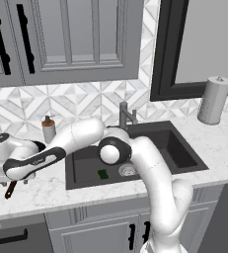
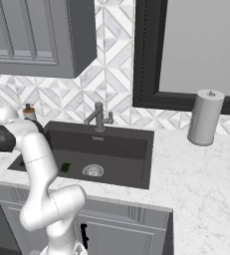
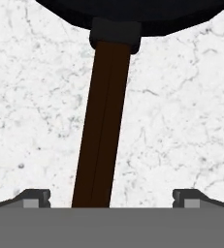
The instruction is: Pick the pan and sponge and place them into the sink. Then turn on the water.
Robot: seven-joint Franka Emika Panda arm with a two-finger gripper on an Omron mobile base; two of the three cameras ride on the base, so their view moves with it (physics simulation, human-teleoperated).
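The step in hand looks like the pan pick-up. The gripper (image 3: 111, 196) hangs over the pan's handle (image 3: 104, 126), jaws spread wide to either side of it and pinching nothing. The pan (image 3: 133, 12) sits at twelve o'clock in the hand view, on the marble counter (image 3: 181, 121) left of the sink (image 1: 184, 155). Next, I judge, it must lower and close on the handle. The sponge (image 1: 102, 174), probably resting flat, already lies in the basin at about nine o'clock from the drain (image 1: 128, 170).
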